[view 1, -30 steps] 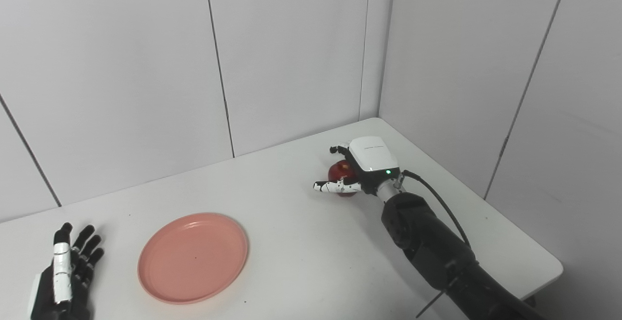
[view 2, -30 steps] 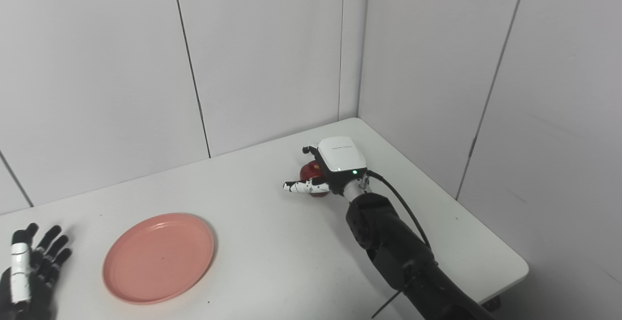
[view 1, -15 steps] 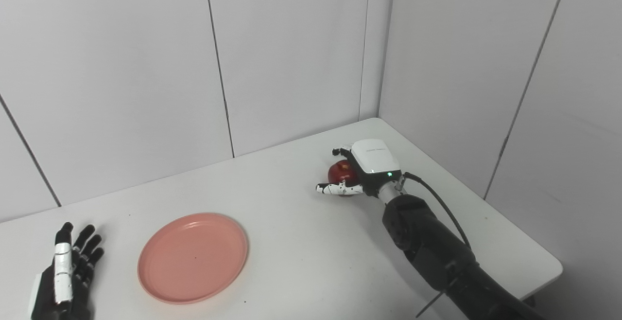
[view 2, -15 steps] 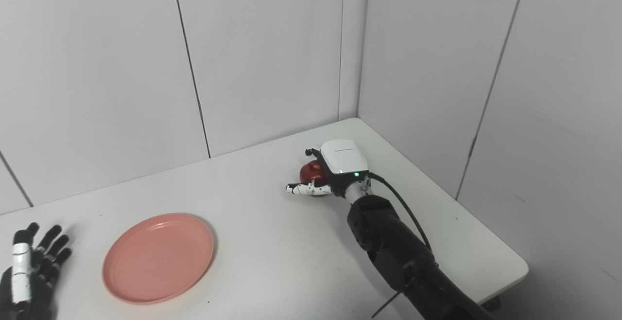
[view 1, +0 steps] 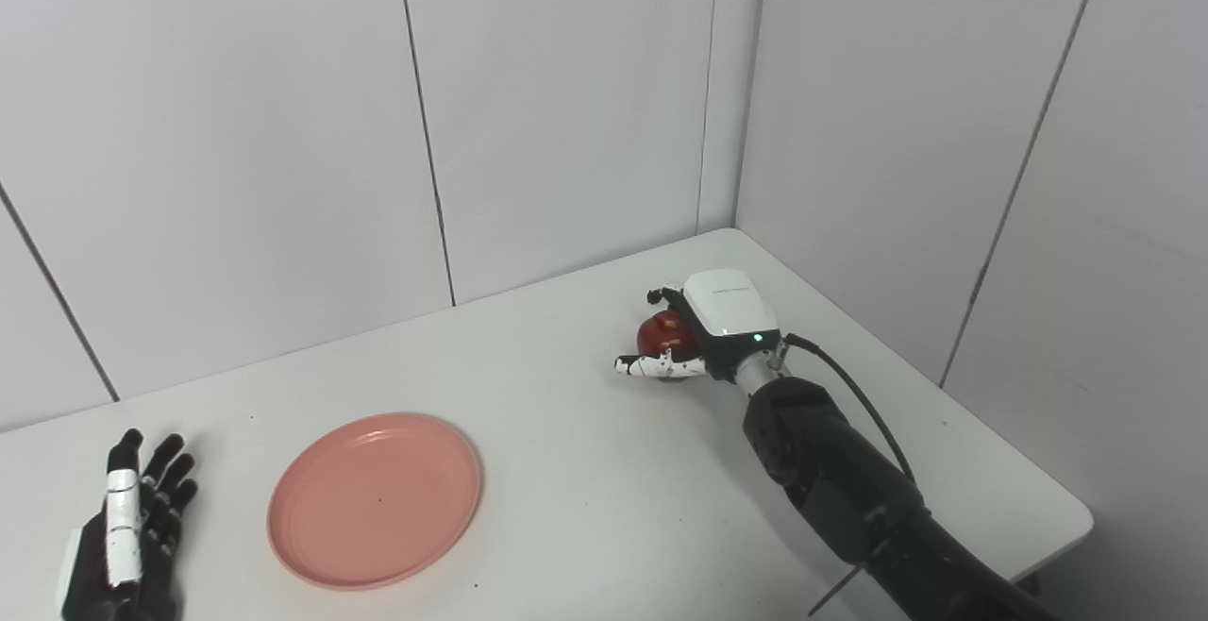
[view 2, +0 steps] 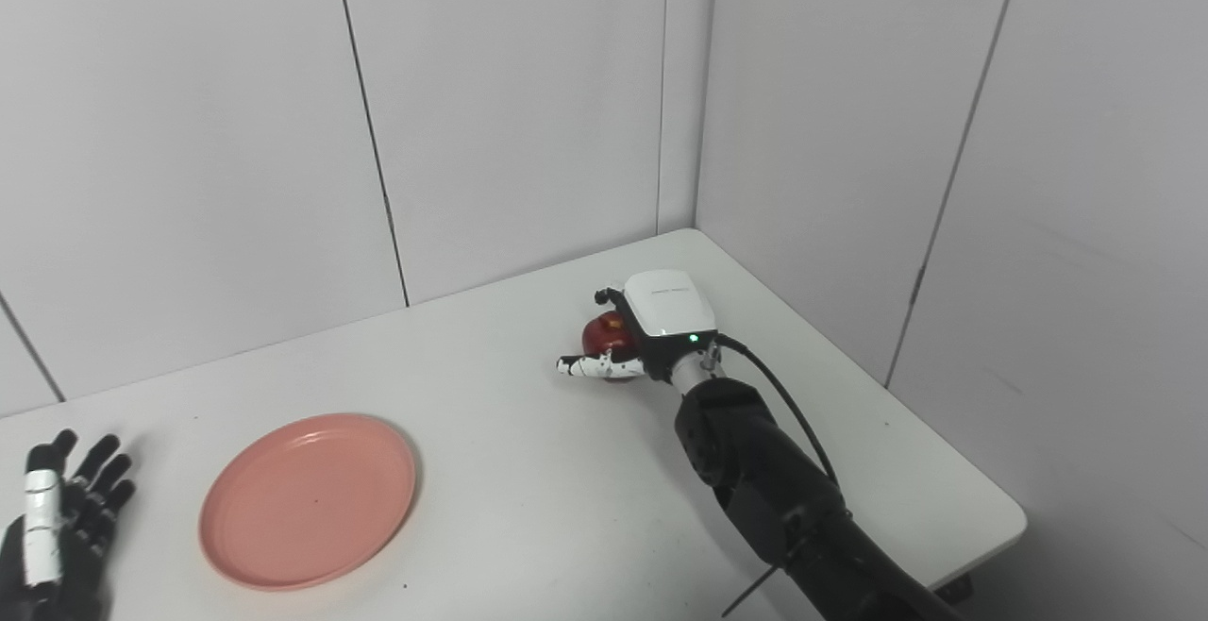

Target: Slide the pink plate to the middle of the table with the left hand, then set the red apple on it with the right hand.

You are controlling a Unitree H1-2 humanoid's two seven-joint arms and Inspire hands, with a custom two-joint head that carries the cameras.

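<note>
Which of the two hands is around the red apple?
The right hand, at the table's far right: its fingers curl around the red apple. The left hand lies open beside the pink plate.

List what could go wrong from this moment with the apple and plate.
1. The right hand wraps the red apple only partly, thumb low beside it; the round fruit might slip or roll when lifted.
2. The pink plate lies far across the table from the apple, so a weak grasp has a long carry.

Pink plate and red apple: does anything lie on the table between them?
Nothing does. Both eye views show bare white table between the pink plate and the red apple, which sits inside the right hand.
</note>
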